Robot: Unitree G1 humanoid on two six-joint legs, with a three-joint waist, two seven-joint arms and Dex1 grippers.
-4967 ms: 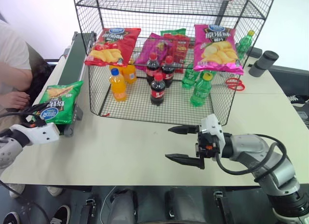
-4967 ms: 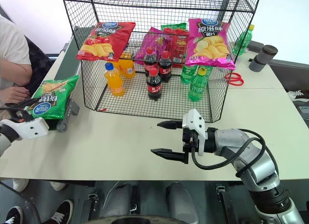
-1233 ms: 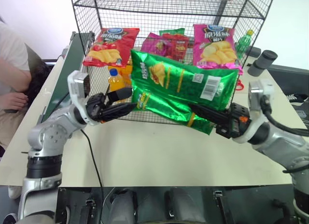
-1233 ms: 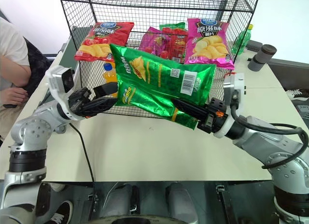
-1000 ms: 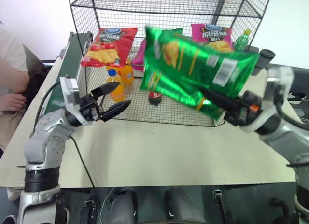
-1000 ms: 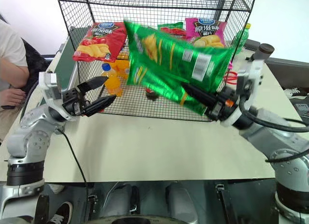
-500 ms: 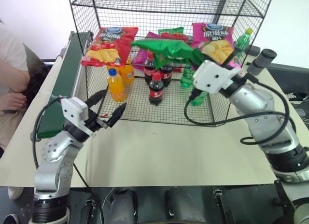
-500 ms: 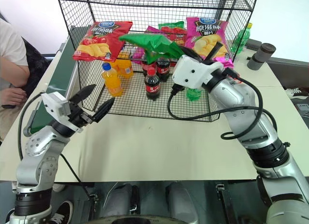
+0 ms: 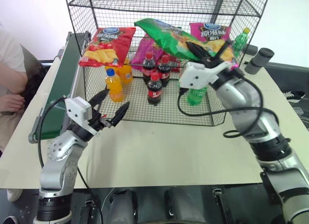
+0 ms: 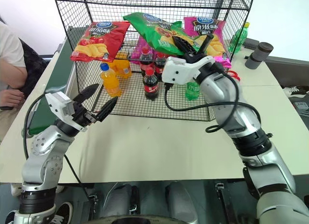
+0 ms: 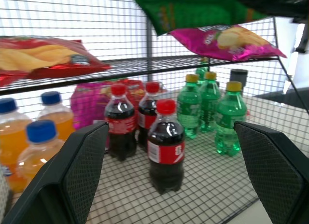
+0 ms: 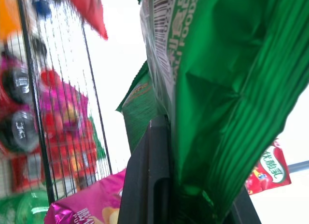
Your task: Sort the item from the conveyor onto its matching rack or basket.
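Green crisp bag [image 10: 159, 31] is pinched tight in my right gripper [image 10: 193, 44], held up above the rack's shelf at twelve o'clock, between red bag [image 9: 107, 44] and pink bag [image 10: 205, 31]. My left gripper [image 9: 112, 110] hangs at eight o'clock, fingers spread wide and empty.

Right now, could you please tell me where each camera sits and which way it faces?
Head pair: on the head, looking forward and down at the rack; both arms show, the right gripper gripping the green crisp bag.
Left wrist: between open left gripper fingers, facing cola bottles.
Right wrist: along its fingers, against the green bag.
Shared: green bag, pink crisp bag.
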